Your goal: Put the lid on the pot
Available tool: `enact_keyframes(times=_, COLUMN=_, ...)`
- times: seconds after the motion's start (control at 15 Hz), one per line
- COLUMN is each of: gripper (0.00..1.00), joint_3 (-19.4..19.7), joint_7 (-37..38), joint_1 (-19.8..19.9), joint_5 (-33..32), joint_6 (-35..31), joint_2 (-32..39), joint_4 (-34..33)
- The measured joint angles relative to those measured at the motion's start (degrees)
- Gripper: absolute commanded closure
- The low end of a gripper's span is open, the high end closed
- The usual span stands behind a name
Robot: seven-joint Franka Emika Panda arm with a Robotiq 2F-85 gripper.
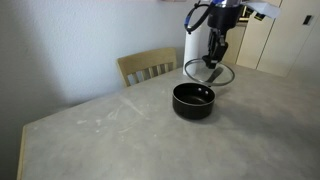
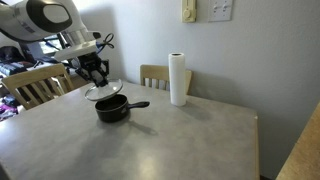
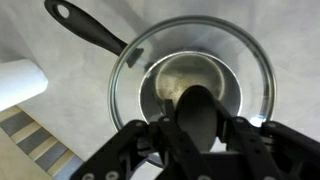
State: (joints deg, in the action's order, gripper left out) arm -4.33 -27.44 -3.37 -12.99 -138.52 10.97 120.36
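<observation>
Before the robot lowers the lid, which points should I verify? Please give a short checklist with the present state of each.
1. Gripper shut on the lid at its knob: ok.
2. Lid above the pot, not touching it: ok.
3. Lid centred over the pot: ok. The wrist view shows the pot's mouth inside the lid's ring.
4. Lid level: cannot tell.
5. Pot handle free of the gripper: ok.
6. Paper-towel roll apart from the pot: ok.

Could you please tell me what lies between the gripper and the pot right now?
The lid, held by its knob, hangs between the gripper and the pot in both exterior views; the wrist view shows the pot through its glass.
</observation>
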Motion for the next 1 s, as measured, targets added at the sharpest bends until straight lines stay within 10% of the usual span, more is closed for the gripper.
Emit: enact_keyframes(times=1.0, gripper=0.85, joint_3=-3.5, joint_7=9.0, joint_1=-4.7, joint_5=0.0, joint_6=-6.1, joint_2=9.4, joint_4=-4.0)
